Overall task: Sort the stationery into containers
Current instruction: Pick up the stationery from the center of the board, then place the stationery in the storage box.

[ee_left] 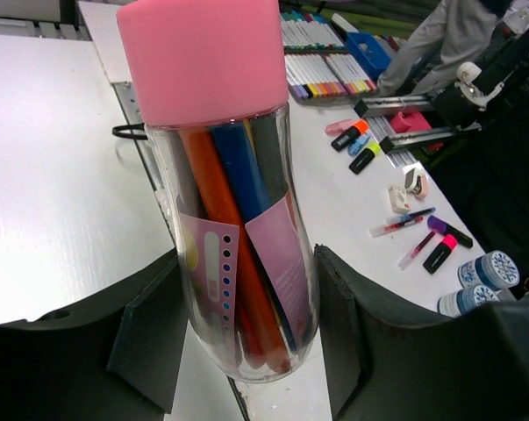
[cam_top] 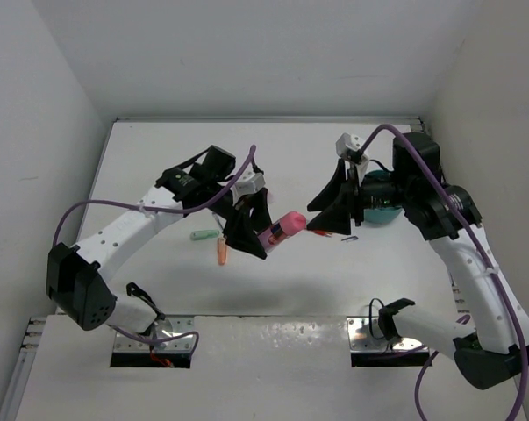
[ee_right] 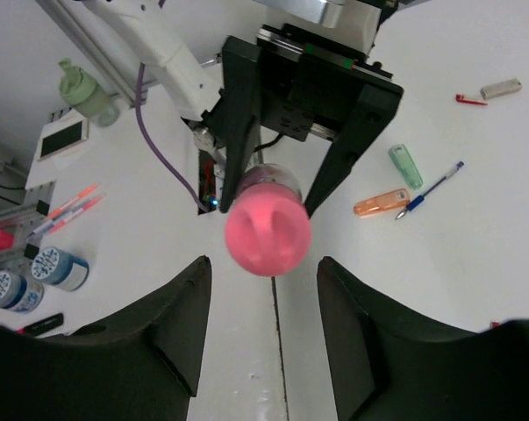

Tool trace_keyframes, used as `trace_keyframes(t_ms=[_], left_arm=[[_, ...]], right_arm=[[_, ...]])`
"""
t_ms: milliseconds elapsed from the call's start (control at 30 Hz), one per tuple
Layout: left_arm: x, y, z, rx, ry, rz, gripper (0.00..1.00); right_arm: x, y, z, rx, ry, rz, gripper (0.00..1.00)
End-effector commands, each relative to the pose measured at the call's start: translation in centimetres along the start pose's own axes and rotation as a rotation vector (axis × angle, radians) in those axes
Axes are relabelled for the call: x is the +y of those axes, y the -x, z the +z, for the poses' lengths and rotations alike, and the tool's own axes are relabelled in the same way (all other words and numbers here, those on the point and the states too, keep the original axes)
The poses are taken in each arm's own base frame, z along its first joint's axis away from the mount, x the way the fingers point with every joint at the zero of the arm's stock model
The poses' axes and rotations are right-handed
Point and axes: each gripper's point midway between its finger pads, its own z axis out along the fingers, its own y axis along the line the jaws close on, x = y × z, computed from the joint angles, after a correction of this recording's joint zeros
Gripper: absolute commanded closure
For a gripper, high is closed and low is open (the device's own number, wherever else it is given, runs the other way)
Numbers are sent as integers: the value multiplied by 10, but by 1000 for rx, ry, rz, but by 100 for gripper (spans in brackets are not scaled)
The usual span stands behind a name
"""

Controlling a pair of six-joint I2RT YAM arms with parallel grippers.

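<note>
Snugly, left fingers (ee_left: 150, 342) clamp the pink-capped tube (ee_left: 246, 254) (pens (ee_left: 203, 175) inside); right fingers (ee_right: 159, 324) gape nearby.

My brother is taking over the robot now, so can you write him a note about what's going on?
Left gripper: shut on the pink-capped clear tube.
Right gripper: open, holding nothing, facing the tube's cap.
Teal cup: by the right gripper.
Done: pens are in the tube.
Left: mint-green stub, orange stub and blue pen lie loose on the table.
</note>
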Motion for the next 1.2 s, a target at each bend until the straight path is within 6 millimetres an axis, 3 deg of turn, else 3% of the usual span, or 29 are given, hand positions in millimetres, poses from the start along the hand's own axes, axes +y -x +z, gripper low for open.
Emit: trace_keyframes(t_ms=[0, 567, 800, 900, 967, 1033, 1100, 1133, 1167], left_arm=[[-43, 30, 3, -86, -171, 140, 100], [-46, 32, 9, -75, -200, 124, 97], [-46, 36, 9, -76, -202, 133, 94], [-46, 37, 9, -76, -202, 133, 94], [-45, 37, 9, -76, -202, 133, 93], [-45, 37, 9, -76, -202, 132, 87], [-43, 37, 9, -73, -198, 125, 68], [-41, 35, 9, -68, -186, 112, 46], [-39, 35, 9, -62, -172, 109, 40]], right_arm=[[-6, 6, 2, 4, -18, -94, 50], [12, 14, 10, 13, 81, -139, 64], [11, 3, 15, 47, 89, -133, 69], [9, 1, 15, 53, 77, -138, 90], [9, 0, 14, 55, 66, -135, 98], [7, 1, 15, 52, 59, -132, 100], [8, 1, 14, 51, 54, -135, 100], [7, 0, 14, 55, 49, -133, 100], [8, 1, 13, 54, 49, -139, 100]])
